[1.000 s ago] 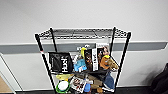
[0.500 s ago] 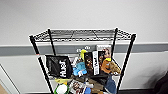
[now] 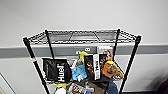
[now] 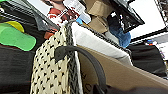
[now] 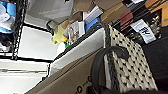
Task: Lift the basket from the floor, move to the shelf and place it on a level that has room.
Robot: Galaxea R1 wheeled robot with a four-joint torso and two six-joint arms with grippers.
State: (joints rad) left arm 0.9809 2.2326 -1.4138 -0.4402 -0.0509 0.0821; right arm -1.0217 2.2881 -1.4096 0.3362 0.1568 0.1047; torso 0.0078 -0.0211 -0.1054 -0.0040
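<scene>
In the head view the shelf (image 3: pixel 82 60) stands against a pale wall with a grey band, and its highest level (image 3: pixel 82 36), a flat black wire grid between the four post tips, is bare. On the tier below, from left to right, stand a black Huel bag (image 3: pixel 57 70), a blue soft toy (image 3: pixel 79 71), a dark printed box (image 3: pixel 92 66) and an orange-brown plush toy (image 3: pixel 111 70).

In the left wrist view the basket (image 4: pixel 50 70) is seen from very close: its cream woven end wall with dark flecks, its dark braided rim and a black loop handle (image 4: pixel 85 60) arching over toward the camera's lower edge. A brown cardboard box (image 4: pixel 120 72) sits inside it. Beside the basket lies a green flat piece (image 4: pixel 15 37), with packed shelf goods behind. Whether the left gripper is apart or clamped cannot be told.

In the right wrist view the other end of the basket (image 5: pixel 127 65) shows the same weave and rim, with its own black loop handle (image 5: pixel 105 62) curving down toward the camera. The cardboard box (image 5: pixel 72 77) fills its inside. The right gripper's state likewise cannot be told. The crowded shelf tiers lie just beyond the basket.
</scene>
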